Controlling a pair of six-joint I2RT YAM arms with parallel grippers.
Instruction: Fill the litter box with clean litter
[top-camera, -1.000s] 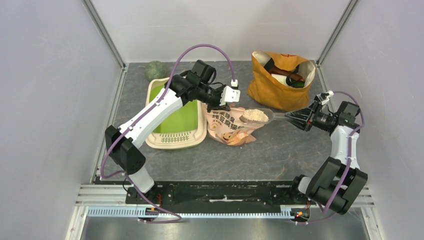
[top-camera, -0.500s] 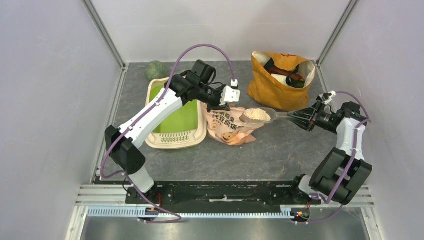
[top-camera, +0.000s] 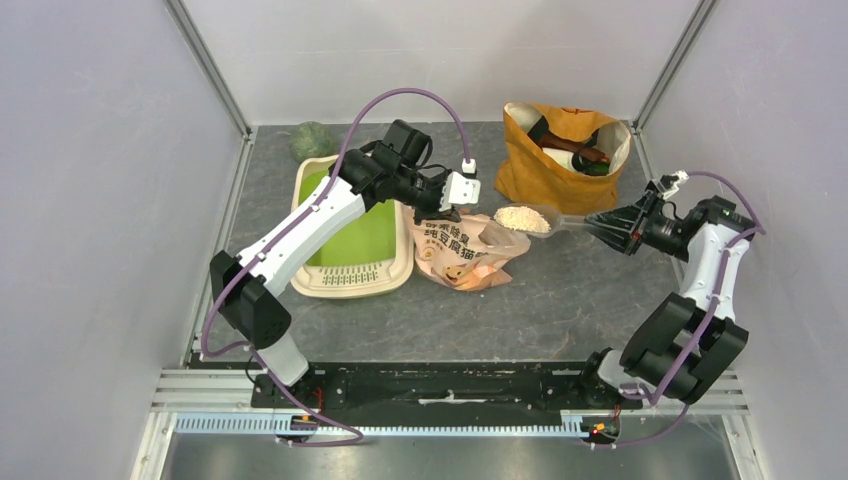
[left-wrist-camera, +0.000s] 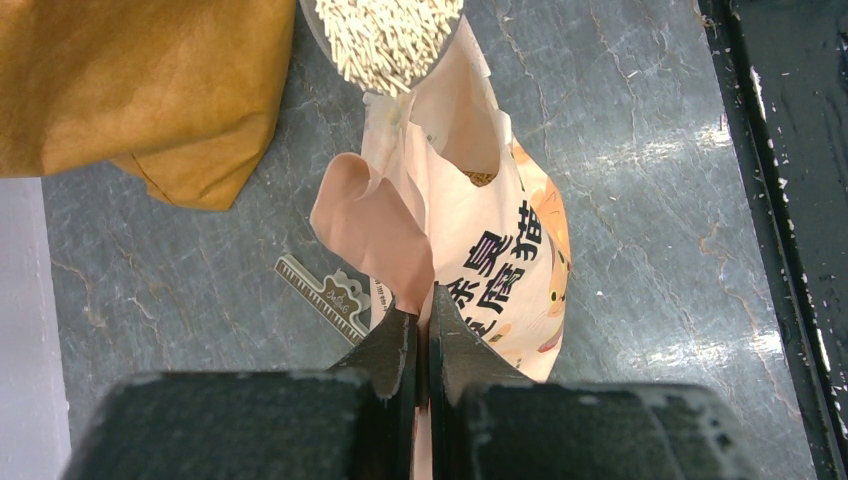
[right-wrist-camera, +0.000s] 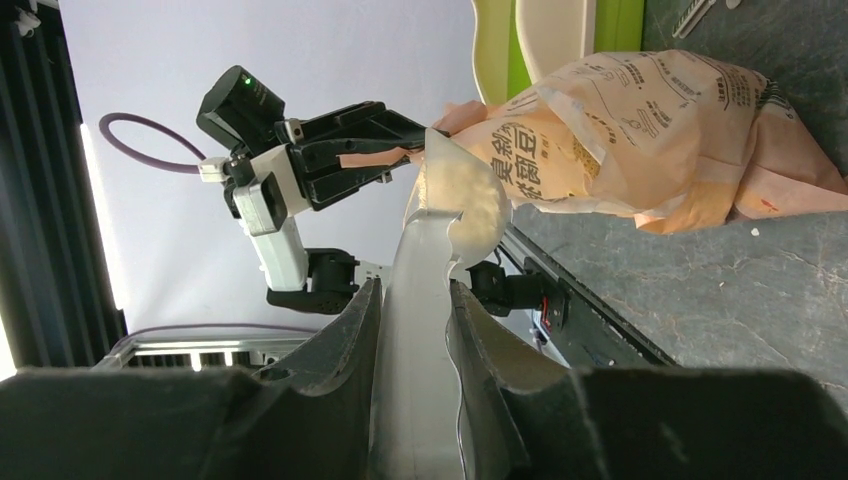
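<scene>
Litter box (top-camera: 370, 240) sits on the grey table (top-camera: 560, 300) at the left. Its long side runs from near to far, leaning slightly right at the far end, with the slotted ledge at the near end. The inside shows bare green. The left arm reaches across above it.

Just beside its right rim a peach printed bag (top-camera: 465, 255) stands with its mouth open. The left gripper (top-camera: 440, 208) is clamped on the bag's top edge, fingers pressed together on the plastic. In the left wrist view a small toothed strip (left-wrist-camera: 322, 295) lies on the table next to the bag.

The clean litter (top-camera: 522, 218) is a pale heap in the bowl of a clear scoop (top-camera: 545, 222). The scoop hangs above the table between the printed bag and a mustard-yellow bag (top-camera: 555, 165) at the back right. It lies left to right, bowl toward the printed bag, handle pinched in the right gripper (top-camera: 612, 228). The printed bag stands between the scoop and the box.

A round dark green thing (top-camera: 312, 140) rests at the far left corner, behind the box.

The printed bag carries brown Chinese characters, among them 豆腐猫, and a cartoon cat face.
</scene>
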